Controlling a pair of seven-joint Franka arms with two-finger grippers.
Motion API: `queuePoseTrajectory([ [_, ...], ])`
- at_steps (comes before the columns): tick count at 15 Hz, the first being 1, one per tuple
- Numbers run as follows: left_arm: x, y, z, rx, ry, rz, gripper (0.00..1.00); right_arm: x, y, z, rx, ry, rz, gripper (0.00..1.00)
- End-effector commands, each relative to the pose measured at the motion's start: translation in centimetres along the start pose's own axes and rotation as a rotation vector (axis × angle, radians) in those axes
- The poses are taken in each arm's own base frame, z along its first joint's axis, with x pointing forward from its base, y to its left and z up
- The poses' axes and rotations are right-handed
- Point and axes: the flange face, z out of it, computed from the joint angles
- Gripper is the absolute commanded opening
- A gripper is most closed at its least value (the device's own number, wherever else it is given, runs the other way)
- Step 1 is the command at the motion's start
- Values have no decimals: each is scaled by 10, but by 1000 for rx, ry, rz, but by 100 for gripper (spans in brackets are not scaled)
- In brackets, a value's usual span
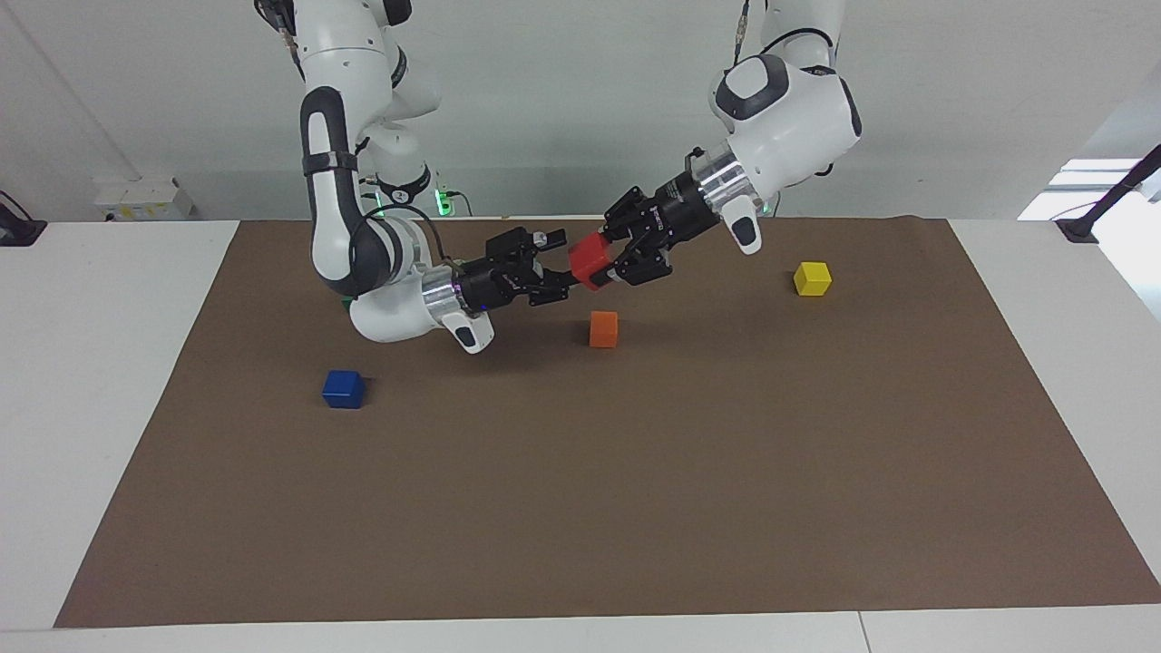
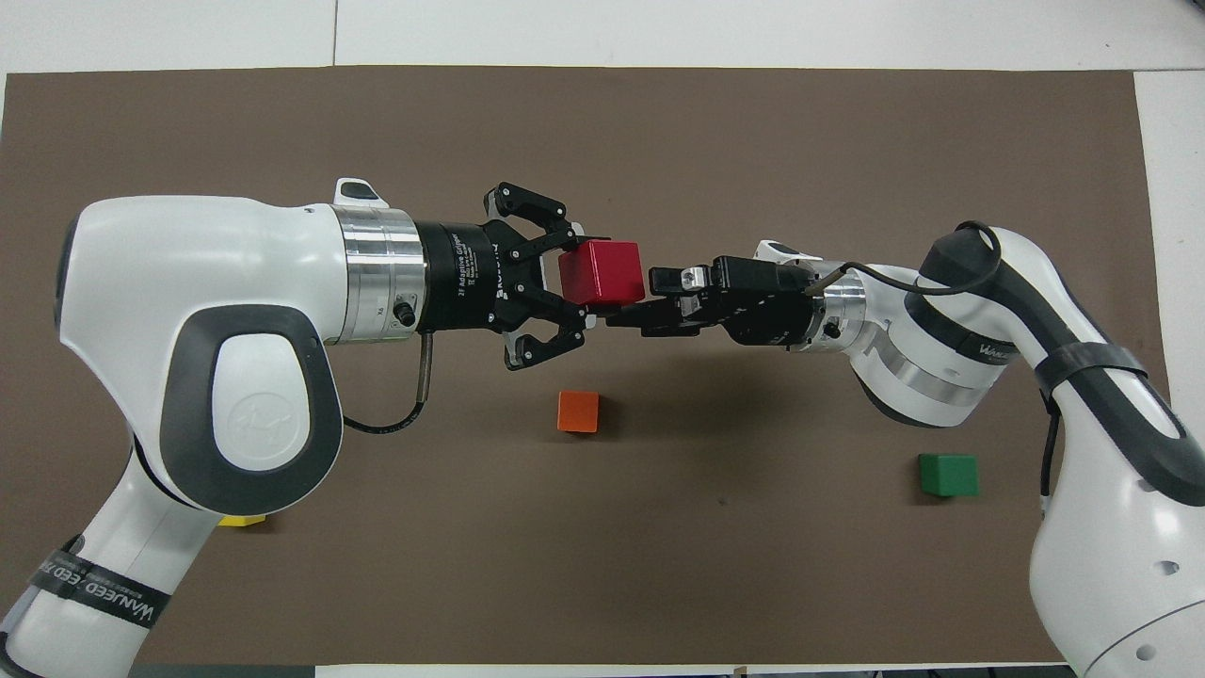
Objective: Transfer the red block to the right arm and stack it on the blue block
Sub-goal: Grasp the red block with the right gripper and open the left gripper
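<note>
My left gripper (image 1: 609, 263) (image 2: 586, 282) is shut on the red block (image 1: 590, 259) (image 2: 602, 272) and holds it in the air over the middle of the brown mat, close to the orange block. My right gripper (image 1: 557, 268) (image 2: 645, 299) is open and level with the red block, its fingertips right at the block's free side. Whether they touch it I cannot tell. The blue block (image 1: 344, 388) lies on the mat toward the right arm's end. In the overhead view the right arm hides it.
An orange block (image 1: 603, 328) (image 2: 578, 411) lies on the brown mat (image 1: 635, 499) (image 2: 659, 122) under the two grippers. A yellow block (image 1: 813, 278) sits toward the left arm's end. A green block (image 2: 948, 474) sits near the right arm's base.
</note>
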Motion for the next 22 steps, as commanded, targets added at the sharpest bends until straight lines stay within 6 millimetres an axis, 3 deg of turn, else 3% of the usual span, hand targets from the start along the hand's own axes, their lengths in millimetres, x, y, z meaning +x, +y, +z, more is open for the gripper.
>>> queuePoseTrajectory([
  [1,-1,-15,7,-31,-12,-25,0,-7,3,-5,8,33,-22,100],
  [12,12,-45,47,-13,-10,-69,0,-9,15,5,-24,48,-24,100],
  [15,14,-45,46,-9,-8,-75,0,-9,14,4,-27,52,-21,62],
  [17,16,-44,45,-7,-7,-77,0,-9,15,4,-27,52,-13,20],
  [20,18,-43,42,16,-7,-81,0,-10,15,6,-28,49,-4,0],
  [22,24,-39,32,45,-9,-84,0,-9,16,6,-12,72,10,0],
])
